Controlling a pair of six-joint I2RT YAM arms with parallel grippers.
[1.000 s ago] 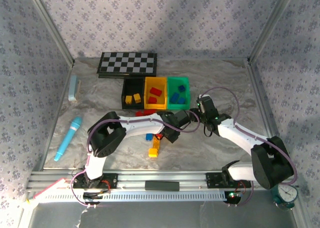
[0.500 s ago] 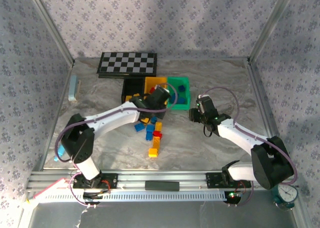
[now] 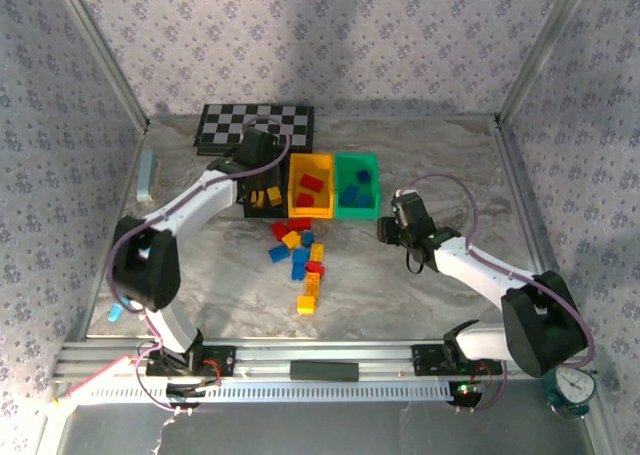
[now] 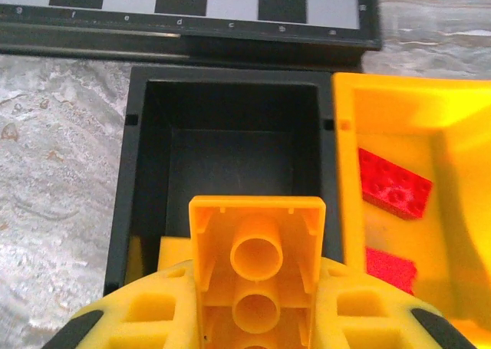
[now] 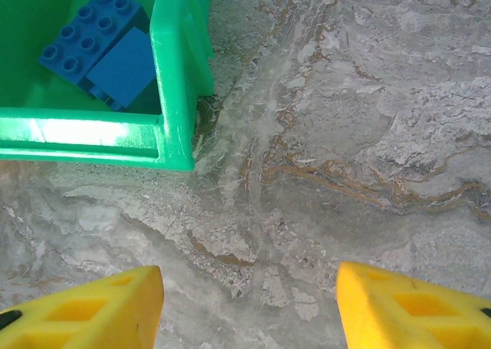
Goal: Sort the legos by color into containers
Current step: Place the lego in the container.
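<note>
Legos (image 3: 298, 260) lie loose in a small scatter of red, blue and yellow-orange pieces on the marble table (image 3: 440, 165). They sit just in front of three bins that stand side by side, touching one another, near the back. At the far left a pale blue bar (image 3: 148, 175) rests by the table's edge, and the checkerboard (image 3: 255, 127) lies flat just behind the bins. The left gripper (image 3: 262, 161) hangs over the black bin (image 3: 262, 213), its jaws clamped on a yellow-orange brick (image 4: 257, 234). In the left wrist view the brick's hollow underside faces the camera above the bin's near end, with the dark floor of the bin beyond. Two yellow bricks (image 3: 258, 197) lie in that bin. Next to it, the yellow bin (image 3: 310, 158) holds two red bricks (image 3: 312, 183), and the green bin (image 3: 357, 157) holds blue bricks (image 3: 350, 193). To the right of the green bin, near its front corner, the right gripper (image 3: 386, 231) hovers low above bare table, its jaws standing apart with nothing between them.
</note>
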